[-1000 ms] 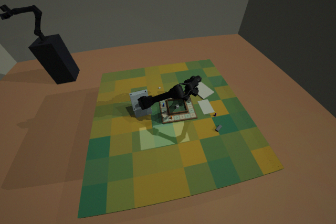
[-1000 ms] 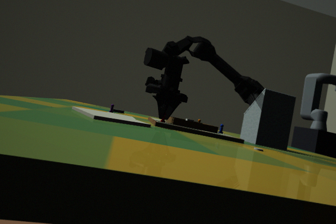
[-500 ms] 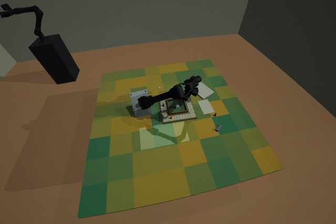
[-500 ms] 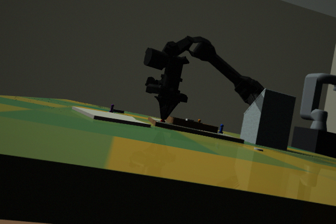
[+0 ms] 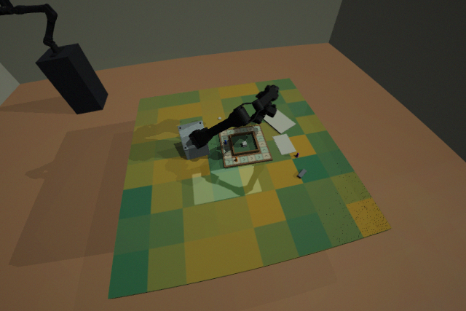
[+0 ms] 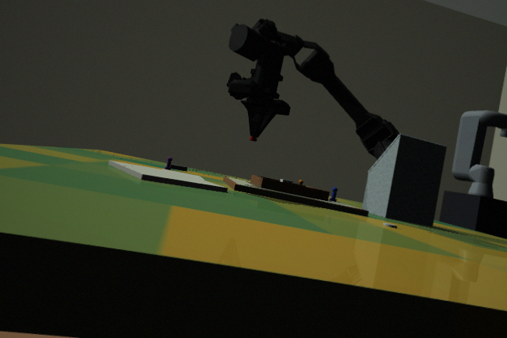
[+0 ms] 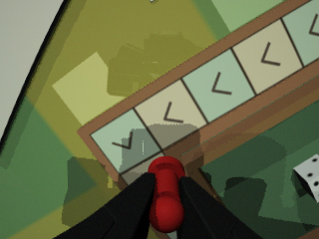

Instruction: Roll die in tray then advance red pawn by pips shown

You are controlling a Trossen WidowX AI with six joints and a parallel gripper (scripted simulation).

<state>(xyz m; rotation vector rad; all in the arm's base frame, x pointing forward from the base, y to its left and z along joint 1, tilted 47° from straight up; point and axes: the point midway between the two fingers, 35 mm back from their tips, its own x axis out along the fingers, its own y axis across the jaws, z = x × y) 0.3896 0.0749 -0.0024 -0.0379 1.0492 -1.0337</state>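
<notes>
Red pawn: raised above the board point(image 5: 247, 159) point(image 6: 302, 196) point(image 7: 244, 93), clear of its squares in the exterior view; its head and base both show in the wrist view point(image 6: 253, 138) point(image 7: 166, 199).
Gripper: nearly closed point(image 6: 253, 134) point(image 7: 165, 186), the pawn pinched between its two fingertips.
Handling (judged): light and rigid, probably smooth, so apt to swivel or slip if gripped off-centre; not likely to be fragile.
Point of hold (judged): the narrow stem beneath the round head, fingers square to it, leaving the base free to meet its square flat.
Die: white with dark pips, lying in the tray point(image 5: 245, 154) point(image 6: 290, 186) point(image 7: 259, 144), apart from the gripper point(image 5: 244, 143) point(image 6: 285, 180) point(image 7: 165, 185); the count on top cannot be read with certainty.
Stage (judged): the roll appears done; the pawn's advance is in hand, with lowering and release to follow.
Other pawns: blue point(image 5: 226, 142) point(image 6: 333, 194) and orange point(image 5: 236, 159) point(image 6: 300, 182) at the board, to be left standing; purple point(image 5: 296, 155) point(image 6: 168, 163) off it, on the patchwork surface.
Risk (judged): a miscounted square, or a base set down across a dividing line.
</notes>
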